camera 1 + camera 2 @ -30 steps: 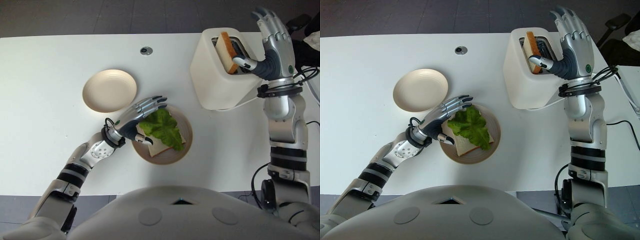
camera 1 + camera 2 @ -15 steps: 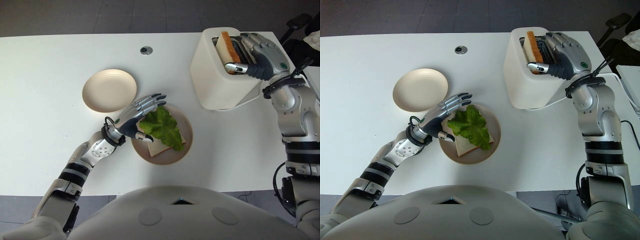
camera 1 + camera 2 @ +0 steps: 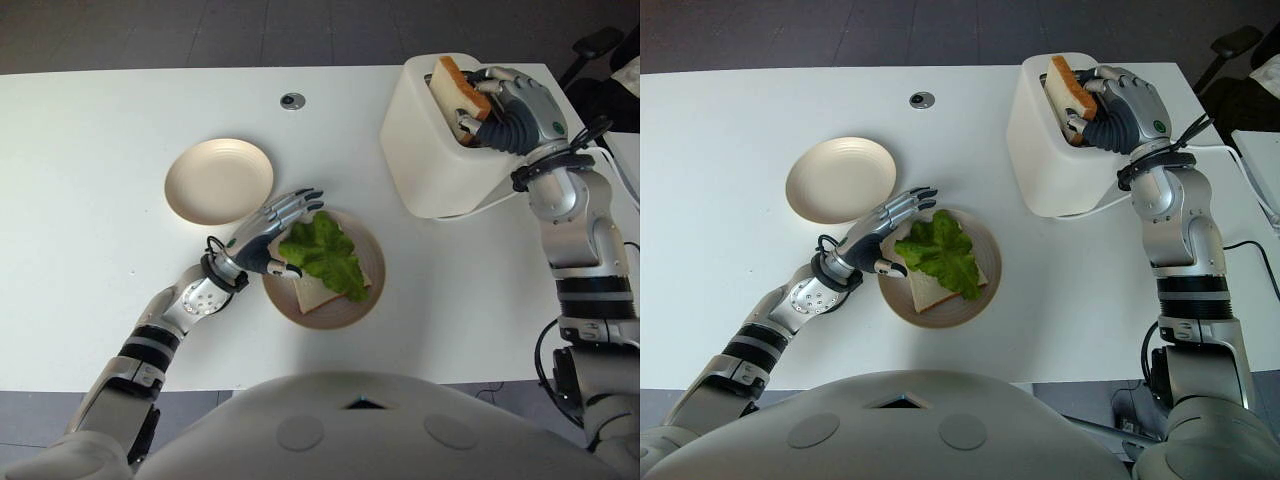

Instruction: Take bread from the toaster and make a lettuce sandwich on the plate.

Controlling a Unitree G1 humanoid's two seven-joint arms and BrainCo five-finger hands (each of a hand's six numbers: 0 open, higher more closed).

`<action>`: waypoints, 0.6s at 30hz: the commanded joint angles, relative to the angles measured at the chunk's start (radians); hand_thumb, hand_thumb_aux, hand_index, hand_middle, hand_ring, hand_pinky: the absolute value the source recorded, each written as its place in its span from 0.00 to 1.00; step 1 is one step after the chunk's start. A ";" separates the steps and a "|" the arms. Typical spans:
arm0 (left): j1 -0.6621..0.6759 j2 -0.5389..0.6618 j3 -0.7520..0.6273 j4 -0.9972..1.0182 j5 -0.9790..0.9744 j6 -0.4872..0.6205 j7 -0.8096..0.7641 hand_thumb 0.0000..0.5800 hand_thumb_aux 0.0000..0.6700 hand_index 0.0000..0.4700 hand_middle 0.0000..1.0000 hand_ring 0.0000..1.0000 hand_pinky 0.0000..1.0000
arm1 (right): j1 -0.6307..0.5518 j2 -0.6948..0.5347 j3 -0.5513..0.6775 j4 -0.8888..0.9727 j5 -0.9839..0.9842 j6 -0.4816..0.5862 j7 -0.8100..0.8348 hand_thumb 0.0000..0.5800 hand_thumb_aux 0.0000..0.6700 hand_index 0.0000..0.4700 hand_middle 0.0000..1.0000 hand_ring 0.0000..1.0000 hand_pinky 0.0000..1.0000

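At the far right of the table [image 3: 80, 200], a slice of toast [image 3: 458, 82] is seen tilted and partly raised out of the slot of the white toaster [image 3: 435, 160]. The right hand [image 3: 515, 105] is closed on it, with the fingers curled over its right side and upper edge.

Nearer the middle, a plate [image 3: 352, 316] carries 1 slice of bread [image 3: 318, 296] with a leaf of lettuce [image 3: 322, 255] laid on top. The left hand [image 3: 262, 238] is held at the plate's left rim with its fingers stretched out and spread toward the lettuce, and nothing is grasped in it. The fingertips do not touch the leaf. A 2nd, bare plate [image 3: 218, 180] lies further left and further away.

The toast is judged to be light, dry and stiff, with a crust that can crumble or snap if it is squeezed hard. It is best pinched across its 2 broad faces near the top edge, with only modest pressure, and drawn up in line with the slot so that the lower corner is not caught on the toaster's rim. The lettuce is judged to be soft, limp and easily shifted, so the toast should be set down flat on it rather than slid across.
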 commanded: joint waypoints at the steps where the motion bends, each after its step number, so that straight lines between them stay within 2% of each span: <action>1: -0.012 -0.006 0.008 0.021 0.019 -0.005 0.014 0.00 0.00 0.00 0.00 0.00 0.00 | -0.051 0.034 -0.031 -0.041 0.035 0.016 -0.058 1.00 1.00 1.00 0.40 0.40 0.40; 5: -0.017 -0.013 0.019 0.029 0.022 -0.010 0.040 0.00 0.00 0.00 0.00 0.00 0.00 | -0.077 0.056 -0.076 -0.085 0.078 0.005 -0.117 1.00 1.00 1.00 0.70 0.70 0.70; 6: -0.020 -0.017 0.026 0.030 0.015 -0.012 0.047 0.00 0.00 0.00 0.00 0.00 0.00 | -0.085 0.064 -0.098 -0.098 0.096 -0.007 -0.144 1.00 1.00 1.00 0.95 0.95 0.95; 7: -0.023 -0.020 0.034 0.031 0.002 -0.017 0.053 0.00 0.00 0.00 0.00 0.00 0.00 | -0.092 0.072 -0.118 -0.110 0.119 -0.020 -0.165 1.00 1.00 1.00 1.00 1.00 1.00; 10: -0.029 -0.031 0.064 0.025 -0.079 -0.041 0.053 0.00 0.00 0.00 0.00 0.00 0.00 | -0.092 0.107 -0.163 -0.152 0.253 -0.077 -0.165 1.00 1.00 1.00 1.00 1.00 1.00; 13: -0.024 -0.037 0.074 0.018 -0.245 -0.082 0.008 0.00 0.00 0.00 0.00 0.00 0.00 | -0.068 0.138 -0.172 -0.217 0.510 -0.120 -0.040 1.00 1.00 1.00 1.00 1.00 1.00; 15: -0.022 -0.037 0.073 0.012 -0.339 -0.095 -0.032 0.00 0.00 0.00 0.00 0.00 0.00 | -0.055 0.141 -0.174 -0.246 0.657 -0.104 0.052 1.00 1.00 1.00 1.00 1.00 1.00; 18: -0.015 -0.034 0.066 -0.012 -0.493 -0.107 -0.110 0.00 0.00 0.00 0.00 0.00 0.00 | -0.009 0.120 -0.140 -0.297 0.849 -0.023 0.226 1.00 1.00 1.00 1.00 1.00 1.00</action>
